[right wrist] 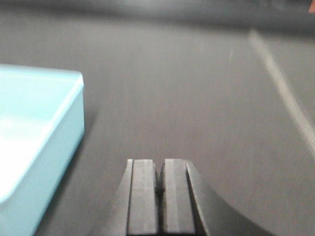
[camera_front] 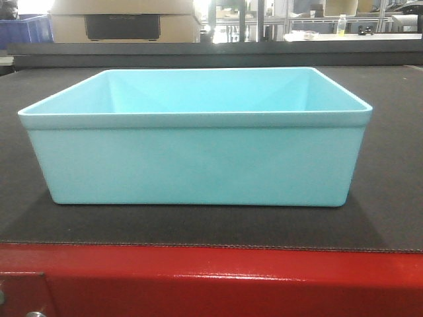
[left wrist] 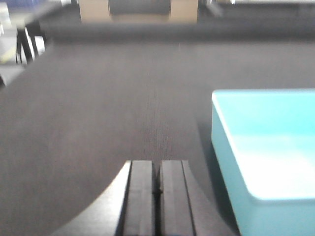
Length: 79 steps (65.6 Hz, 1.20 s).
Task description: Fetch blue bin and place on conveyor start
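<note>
**Blue bin resting on the belt, both grippers clenched and empty**

At the upper left of the front view we see a dark blue crate (camera_front: 26, 28), and just to its right a large cardboard box (camera_front: 124, 20) with a dark panel in its face. Below them the dark grey belt of the conveyor start (camera_front: 396, 198) fills the frame, carried on a bright red frame (camera_front: 211, 284) that runs along the bottom edge. The blue bin (camera_front: 198, 162) sits upright in the middle of the belt, close to the red edge, its near long wall facing us and its inside empty. At the upper right, far behind, a small yellow-green bottle (camera_front: 341, 24) stands on a pale bench.

In the left wrist view our left gripper (left wrist: 157, 196) sits at the bottom centre, its two black fingers pressed together with nothing between them. The bin (left wrist: 266, 162) lies at the right of that frame, apart from the fingers, with bare belt (left wrist: 98, 123) to the left.

In the right wrist view the bin (right wrist: 34, 142) is at the left edge, and our right gripper (right wrist: 160, 196) sits at bottom centre, likewise clenched on nothing and clear of the bin. A pale line (right wrist: 285, 93) crosses the belt at the upper right.
</note>
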Motion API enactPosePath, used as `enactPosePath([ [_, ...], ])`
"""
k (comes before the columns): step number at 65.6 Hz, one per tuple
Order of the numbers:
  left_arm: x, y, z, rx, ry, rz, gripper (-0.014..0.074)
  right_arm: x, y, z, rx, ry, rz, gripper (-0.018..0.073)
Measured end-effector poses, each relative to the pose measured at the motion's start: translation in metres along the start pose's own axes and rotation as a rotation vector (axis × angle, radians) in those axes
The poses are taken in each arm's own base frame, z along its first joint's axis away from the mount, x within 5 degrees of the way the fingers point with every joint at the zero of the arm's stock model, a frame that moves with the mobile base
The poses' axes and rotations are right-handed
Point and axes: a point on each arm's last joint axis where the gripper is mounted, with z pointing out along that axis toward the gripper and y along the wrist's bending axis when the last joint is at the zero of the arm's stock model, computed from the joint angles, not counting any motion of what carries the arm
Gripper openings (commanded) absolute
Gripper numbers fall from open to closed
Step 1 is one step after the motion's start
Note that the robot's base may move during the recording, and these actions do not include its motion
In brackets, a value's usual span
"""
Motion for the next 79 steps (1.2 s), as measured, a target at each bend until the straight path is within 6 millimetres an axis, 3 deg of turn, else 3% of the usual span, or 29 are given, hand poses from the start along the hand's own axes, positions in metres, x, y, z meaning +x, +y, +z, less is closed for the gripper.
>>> enactPosePath([
  [7,-0.002,0.002,-0.014,-0.002,-0.070,-0.006,-0.0111,-0.005,0.000,-0.023,0.003,-0.127,-0.001,-0.0160],
  [16,-0.002,0.003,-0.021,-0.003,-0.101,-0.008,-0.0111,-0.005,0.000,-0.035,0.005,-0.190,-0.003,-0.0160],
  [65,-0.001,0.003,-0.022,-0.008,-0.095,-0.013,-0.0111,-0.006,0.000,-0.036,0.005,-0.196,-0.003,-0.0160],
  [79,0.022,0.001,-0.020,-0.056,-0.086,-0.004,-0.0111,-0.006,0.000,-0.036,0.005,-0.196,-0.003,-0.0162],
])
